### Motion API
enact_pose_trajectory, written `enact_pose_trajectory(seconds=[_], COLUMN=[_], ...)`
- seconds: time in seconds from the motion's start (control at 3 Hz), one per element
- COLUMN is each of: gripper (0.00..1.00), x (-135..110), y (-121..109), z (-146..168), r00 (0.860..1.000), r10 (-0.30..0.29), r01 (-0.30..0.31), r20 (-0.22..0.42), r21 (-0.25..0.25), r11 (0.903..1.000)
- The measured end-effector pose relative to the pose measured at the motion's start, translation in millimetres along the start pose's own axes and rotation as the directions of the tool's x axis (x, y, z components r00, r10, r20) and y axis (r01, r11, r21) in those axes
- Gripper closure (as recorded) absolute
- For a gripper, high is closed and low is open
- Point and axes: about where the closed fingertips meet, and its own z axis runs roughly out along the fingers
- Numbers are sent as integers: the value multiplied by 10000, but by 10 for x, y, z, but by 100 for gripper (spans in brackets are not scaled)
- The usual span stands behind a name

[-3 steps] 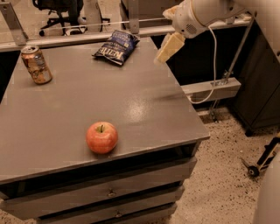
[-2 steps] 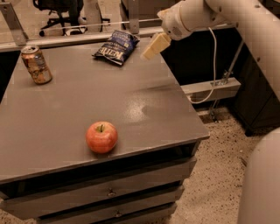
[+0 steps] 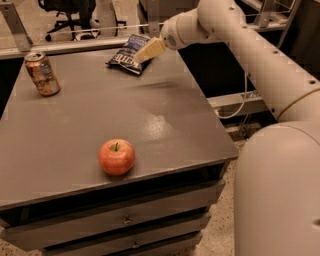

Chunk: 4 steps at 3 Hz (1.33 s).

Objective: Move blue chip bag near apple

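The blue chip bag [image 3: 126, 54] lies flat at the far edge of the grey table [image 3: 165, 120], dark navy with white lettering. The apple [image 3: 116, 156], red-orange with a short stem, sits near the table's front edge, well apart from the bag. My gripper [image 3: 148, 50] hangs at the end of the white arm [image 3: 240, 35] that reaches in from the right. It is still well above the table and overlaps the bag's right side in the camera view. It does not touch the bag.
An orange-brown drink can [image 3: 42, 74] stands upright at the far left of the table. Drawers [image 3: 125, 220] run under the table's front. An office chair [image 3: 67, 15] and a rail stand behind the table. The robot's white body [image 3: 280, 190] fills the lower right.
The arm has swung left and reached further in; the gripper moved from beyond the table's right side toward the chip bag. Bag, apple and can have not moved.
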Motion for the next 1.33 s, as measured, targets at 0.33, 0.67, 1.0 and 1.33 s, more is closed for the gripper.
enact_pose_trajectory(seconds=[0.33,0.67,1.0,1.33], gripper=[0,0,3,26], x=[1,127,350,431], y=[15,-5,-106,-133], z=[372,700,937,1045], r00=[9994,9965,9882,9847], r10=[331,537,854,1041], r01=[-329,-515,-765,-936], r20=[-133,-639,-1271,-1398], r21=[137,353,735,797], r11=[9994,9981,9944,9924])
